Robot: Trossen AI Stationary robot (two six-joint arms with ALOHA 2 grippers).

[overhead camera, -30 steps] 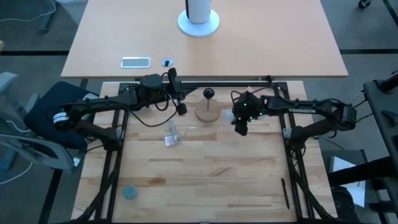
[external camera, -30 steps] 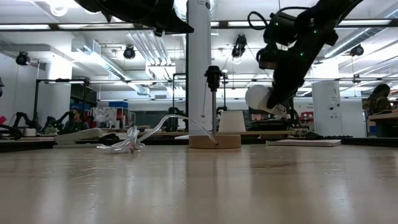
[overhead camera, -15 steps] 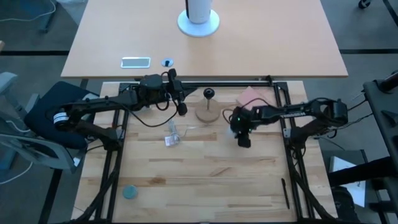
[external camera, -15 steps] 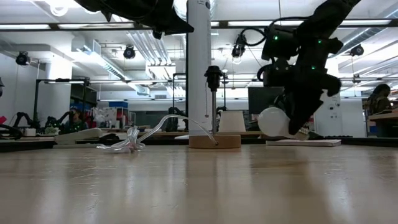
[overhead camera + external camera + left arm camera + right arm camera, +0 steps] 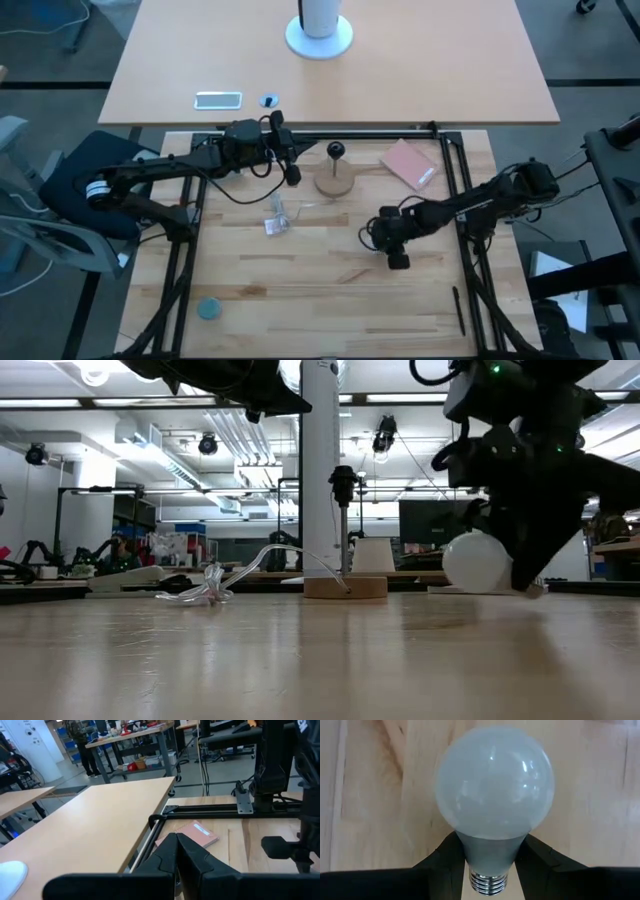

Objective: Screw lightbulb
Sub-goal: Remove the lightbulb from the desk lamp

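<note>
The frosted white lightbulb (image 5: 494, 795) is in my right gripper (image 5: 492, 845), which is shut on it low over the middle of the wooden table (image 5: 300, 290), right of centre and nearer than the stand; the bulb also shows in the low view (image 5: 478, 562), but the gripper hides it in the high view (image 5: 372, 232). The black socket (image 5: 343, 485) stands on a rod on its round wooden base (image 5: 335, 183) at the far middle. My left gripper (image 5: 291, 175) is shut and empty, raised just left of the stand. My right gripper pinches the bulb's grey neck (image 5: 492, 851) between its two fingers, one on each side. The screw base (image 5: 485, 882) points back toward the wrist and the round globe points away. The fingers slant down toward the table's left. Whether the globe touches the table, I cannot tell.
A crumpled clear plastic wrapper (image 5: 278, 218) lies left of the stand. A pink flat pad (image 5: 408, 163) lies at the far right, a small blue disc (image 5: 209, 308) at the near left, a dark pen (image 5: 460, 310) at the near right.
My right gripper has carried the bulb from beside the stand toward the table's near edge and down, staying shut on it. The bulb now sits low over the table, farther from the socket.
</note>
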